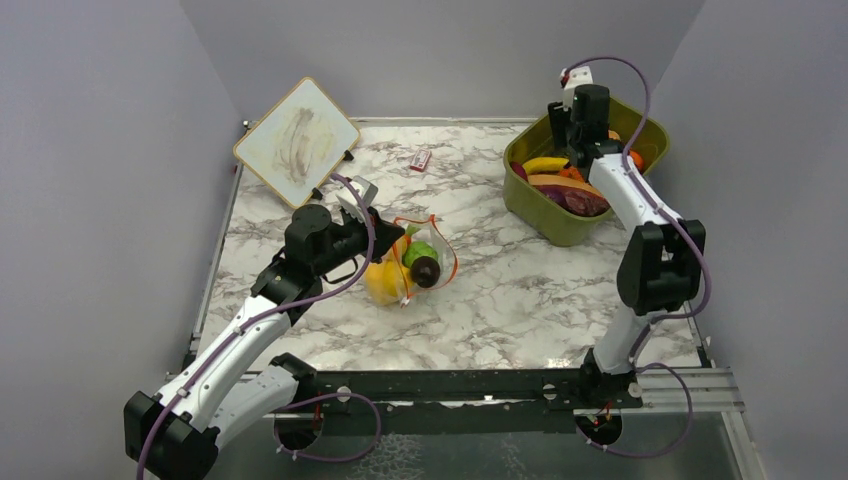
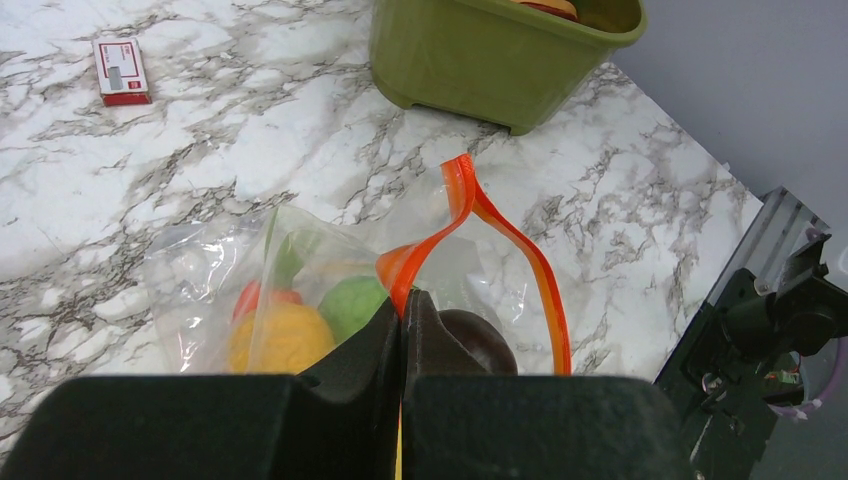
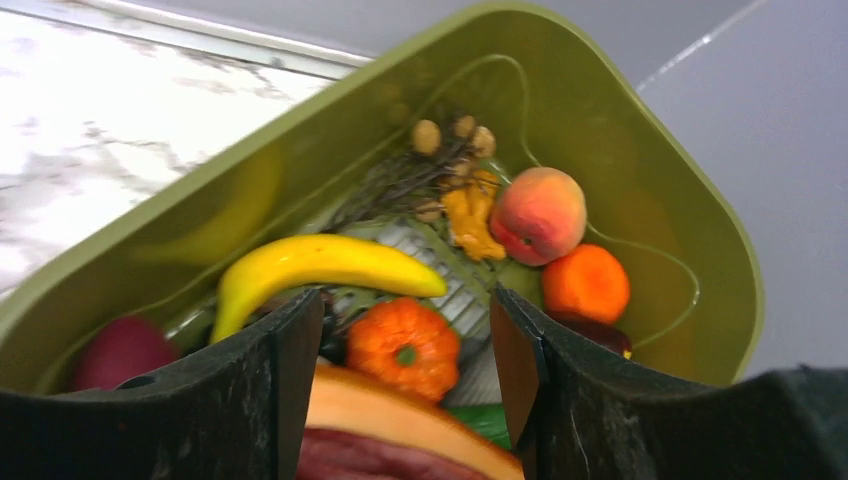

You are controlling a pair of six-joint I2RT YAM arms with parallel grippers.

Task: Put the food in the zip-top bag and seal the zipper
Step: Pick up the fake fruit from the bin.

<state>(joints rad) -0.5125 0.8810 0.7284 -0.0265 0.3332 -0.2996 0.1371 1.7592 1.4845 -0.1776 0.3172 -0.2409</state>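
A clear, floppy plastic zip-top bag [image 1: 415,262] lies slumped near the middle of the marble table [image 1: 500,300], its mouth gaping. Its thin orange-red zipper strip [image 2: 470,205] is unsealed: one side stands up in a twisted loop, the other curves down beside it. Inside sit a yellow toy fruit [image 2: 280,338] and a green toy fruit [image 2: 352,305], with a dark purple-brown rounded piece [image 2: 475,340] at the mouth. More plastic toy food rests in the olive-green tub [image 3: 650,200] — a yellow banana [image 3: 320,265], a small orange pumpkin [image 3: 405,345], a blushed peach [image 3: 538,213] and a round orange fruit [image 3: 586,282].
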